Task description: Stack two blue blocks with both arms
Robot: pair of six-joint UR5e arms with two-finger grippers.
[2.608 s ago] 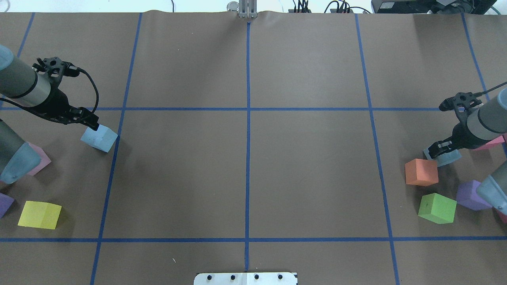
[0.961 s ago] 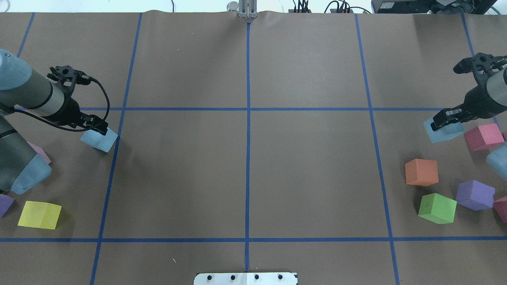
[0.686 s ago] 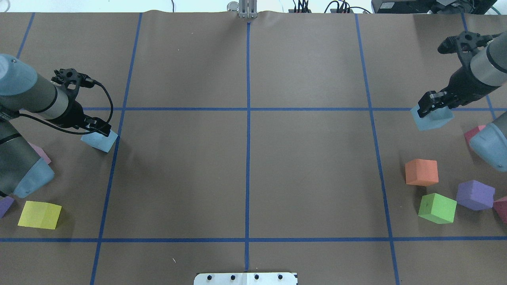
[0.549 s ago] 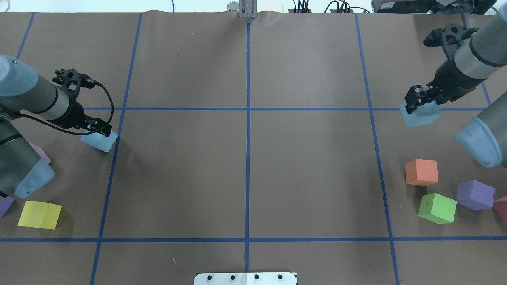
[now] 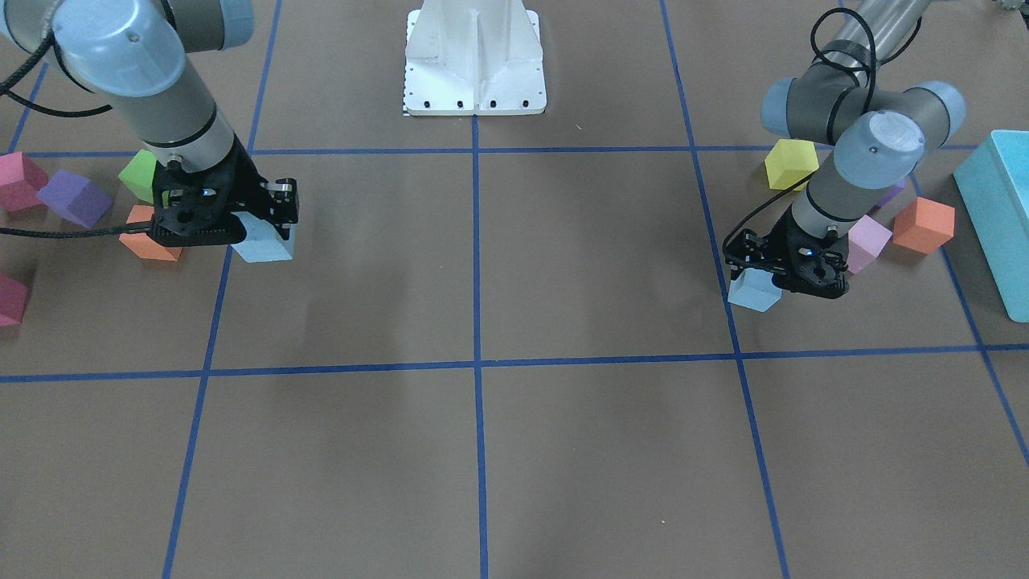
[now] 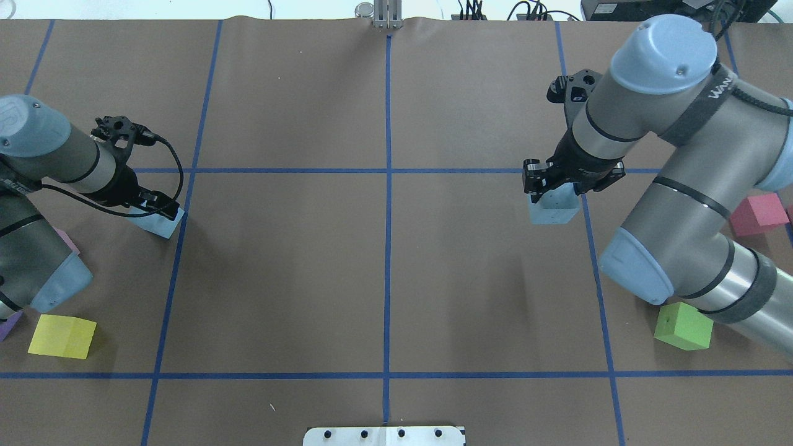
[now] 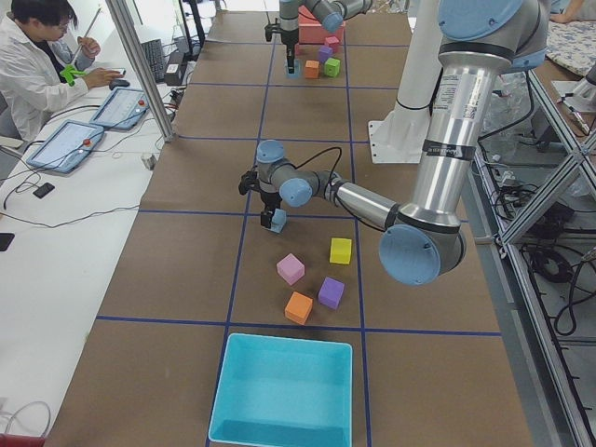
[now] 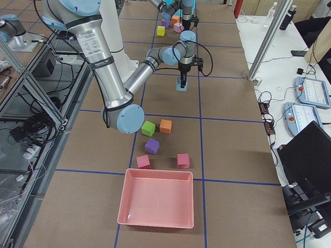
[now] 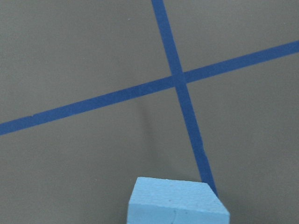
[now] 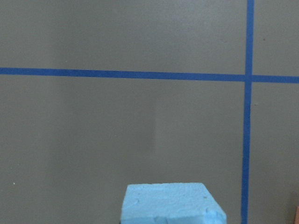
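Observation:
Two pale blue blocks are in view. My right gripper is shut on one blue block and holds it above the table, just left of the right-hand grid line; the block also shows in the front view and the right wrist view. My left gripper is down over the other blue block and open; this block is at table height next to the left grid line. It also shows in the front view and the left wrist view.
A yellow cube lies near my left arm. A green cube and a red cube lie under my right arm. A turquoise box stands at the left end, a pink tray at the right end.
My right arm has lifted its blue block out of the cube cluster and carried it toward the table's middle. My left gripper has settled lower over its block, which stayed in place.

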